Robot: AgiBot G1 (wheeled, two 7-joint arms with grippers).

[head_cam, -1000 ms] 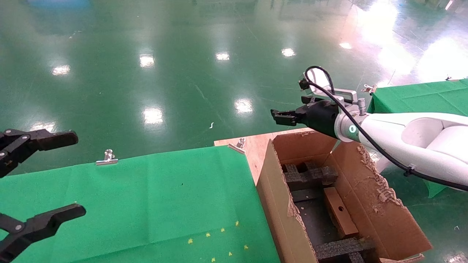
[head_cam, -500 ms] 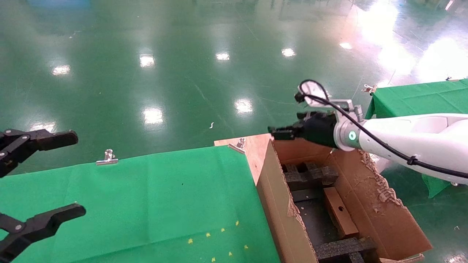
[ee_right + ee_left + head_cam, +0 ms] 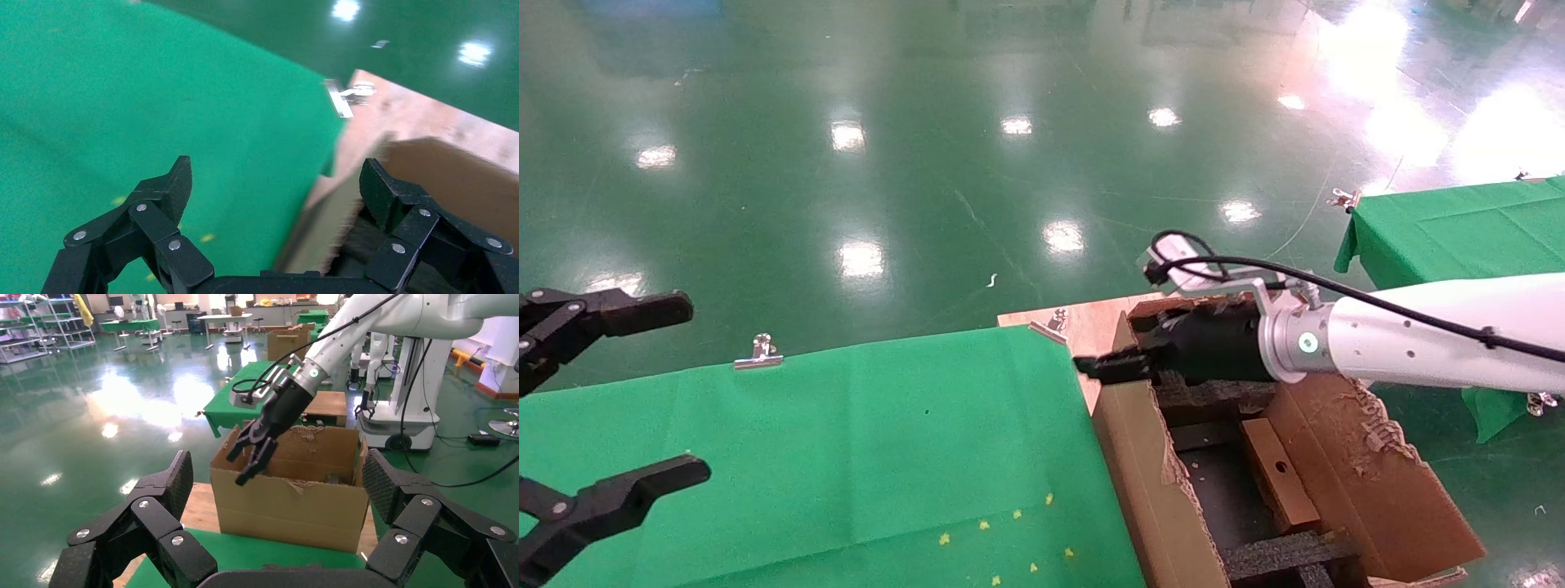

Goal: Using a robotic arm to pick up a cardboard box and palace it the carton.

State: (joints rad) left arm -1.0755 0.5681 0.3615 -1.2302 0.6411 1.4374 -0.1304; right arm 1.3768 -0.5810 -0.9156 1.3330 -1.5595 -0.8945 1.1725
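Brown cardboard box lies inside the carton between foam blocks; the right gripper, fingers spread and holding nothing, hangs over the near wall and should clear that torn edge cleanly; the left gripper idles open over the green cloth

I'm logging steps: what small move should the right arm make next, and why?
Probably lift the right gripper up and back from the carton: it hangs open and empty, low over the carton's left wall, and the small box already lies inside. The left gripper is parked, open.
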